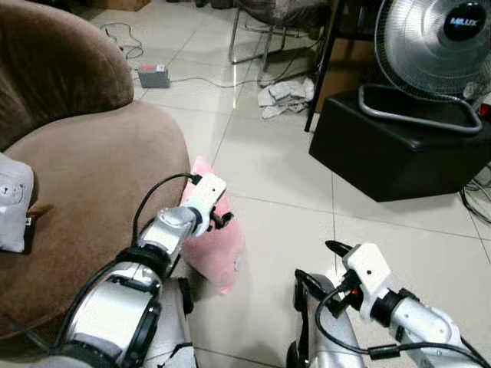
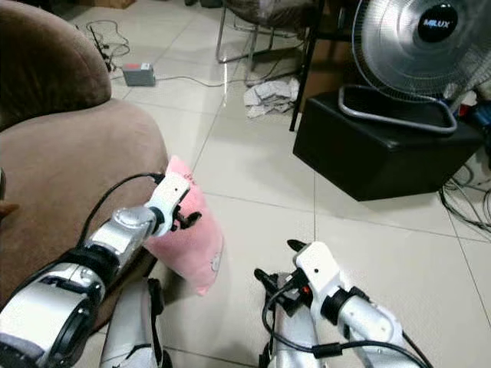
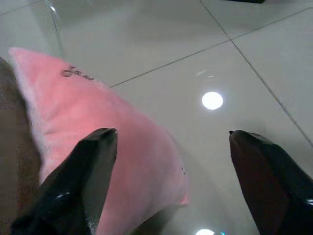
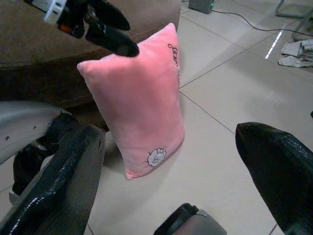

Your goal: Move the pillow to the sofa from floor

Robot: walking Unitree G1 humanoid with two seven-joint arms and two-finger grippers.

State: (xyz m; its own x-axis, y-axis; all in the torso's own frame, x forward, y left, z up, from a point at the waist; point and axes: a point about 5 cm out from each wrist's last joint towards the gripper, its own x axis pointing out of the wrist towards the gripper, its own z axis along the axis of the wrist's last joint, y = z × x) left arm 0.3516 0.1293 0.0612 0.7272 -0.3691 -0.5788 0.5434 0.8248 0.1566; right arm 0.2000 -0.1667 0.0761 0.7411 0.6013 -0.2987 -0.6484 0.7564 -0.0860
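A pink pillow (image 1: 220, 251) stands on the tiled floor, leaning against the front of the brown sofa (image 1: 92, 169). My left gripper (image 1: 222, 219) is open at the pillow's upper edge. In the left wrist view one finger (image 3: 83, 176) lies over the pink pillow (image 3: 73, 107) and the other over bare tile. The right wrist view shows the left gripper (image 4: 124, 35) by the top corner of the pillow (image 4: 142, 103). My right gripper (image 1: 314, 261) is open low over the floor, to the right of the pillow and pointing at it.
A grey cushion (image 1: 14, 201) lies on the sofa seat. A black box (image 1: 391, 157) carrying a fan (image 1: 437, 46) stands at the right. Further back are a crumpled cloth (image 1: 285, 96), a power strip (image 1: 153, 75) with cables, and chair legs (image 1: 261, 46).
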